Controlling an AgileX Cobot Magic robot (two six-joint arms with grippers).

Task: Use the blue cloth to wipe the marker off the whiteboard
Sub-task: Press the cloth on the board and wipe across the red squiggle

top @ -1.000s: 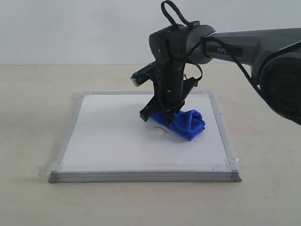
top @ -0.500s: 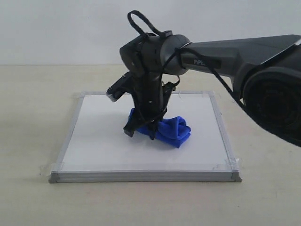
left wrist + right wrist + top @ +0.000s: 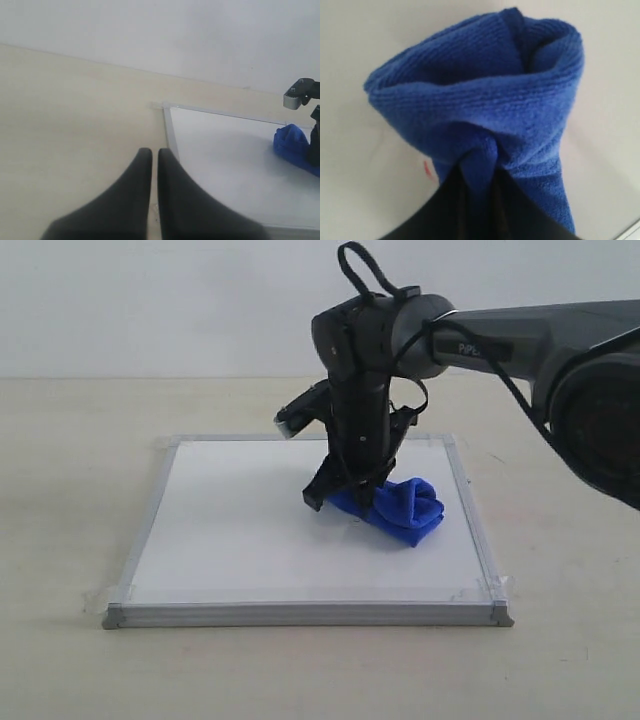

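Blue cloth (image 3: 405, 510), one, in right end effector (image 3: 479, 196); one whiteboard (image 3: 230, 530)

A pale beige table (image 3: 70, 660) with a plain, matte top carries everything. One thing lies directly on it: a whiteboard (image 3: 240, 540), flat, with a thin silver-grey frame, set square near the middle with bare table on every side. Clear tape (image 3: 494, 586) at the board's corners laps from the frame onto the table top, plainest at the two near corners
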